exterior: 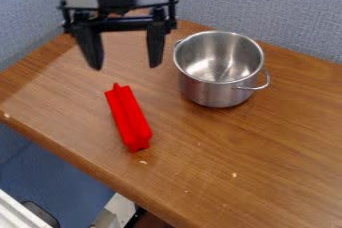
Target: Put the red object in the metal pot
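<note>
While jaws (124, 56) gape, ridged red block (128, 118)

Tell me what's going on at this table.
The robot's gripper hangs open over the wooden table, holding nothing. The red block lies on the table, and the metal pot stands beside it with no block inside. The block has yet to be picked up and put in the pot.
</note>
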You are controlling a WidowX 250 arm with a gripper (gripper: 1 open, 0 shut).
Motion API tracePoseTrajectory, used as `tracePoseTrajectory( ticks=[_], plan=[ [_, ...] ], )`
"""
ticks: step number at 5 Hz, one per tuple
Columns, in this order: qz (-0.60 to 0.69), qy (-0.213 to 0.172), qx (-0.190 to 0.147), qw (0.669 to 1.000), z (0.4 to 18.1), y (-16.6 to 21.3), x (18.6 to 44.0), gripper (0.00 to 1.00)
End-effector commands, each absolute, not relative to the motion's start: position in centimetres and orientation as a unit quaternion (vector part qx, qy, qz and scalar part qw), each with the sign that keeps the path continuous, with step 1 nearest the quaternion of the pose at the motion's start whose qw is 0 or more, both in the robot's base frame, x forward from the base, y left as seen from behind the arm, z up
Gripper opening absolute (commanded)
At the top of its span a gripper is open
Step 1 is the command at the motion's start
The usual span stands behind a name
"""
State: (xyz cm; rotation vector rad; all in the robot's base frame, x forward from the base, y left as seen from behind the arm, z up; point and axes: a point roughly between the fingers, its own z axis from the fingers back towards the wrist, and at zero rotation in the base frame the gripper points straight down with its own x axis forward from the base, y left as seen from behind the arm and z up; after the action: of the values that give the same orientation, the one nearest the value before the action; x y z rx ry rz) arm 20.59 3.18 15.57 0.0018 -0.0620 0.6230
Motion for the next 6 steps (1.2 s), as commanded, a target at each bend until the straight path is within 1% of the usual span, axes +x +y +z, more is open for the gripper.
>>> tracePoseTrajectory(
  ticks=[1, 2, 3, 4, 6],
  plan=[
    [0.351, -0.041, 0.004, 0.935, 14.9, 4.0, 19.8, 1.0],
    [0.37, -0.046, 0.016, 0.928, 13.0, 4.4, 19.9, 1.0],
    [0.393, -0.055, 0.013, 0.918, 11.9, 4.5, 20.5, 1.0],
    [0.406, -0.056, 0.016, 0.912, 11.3, 4.6, 20.9, 1.0],
    [0.417, -0.056, 0.017, 0.907, 11.0, 4.8, 21.2, 1.0]
  ],
)
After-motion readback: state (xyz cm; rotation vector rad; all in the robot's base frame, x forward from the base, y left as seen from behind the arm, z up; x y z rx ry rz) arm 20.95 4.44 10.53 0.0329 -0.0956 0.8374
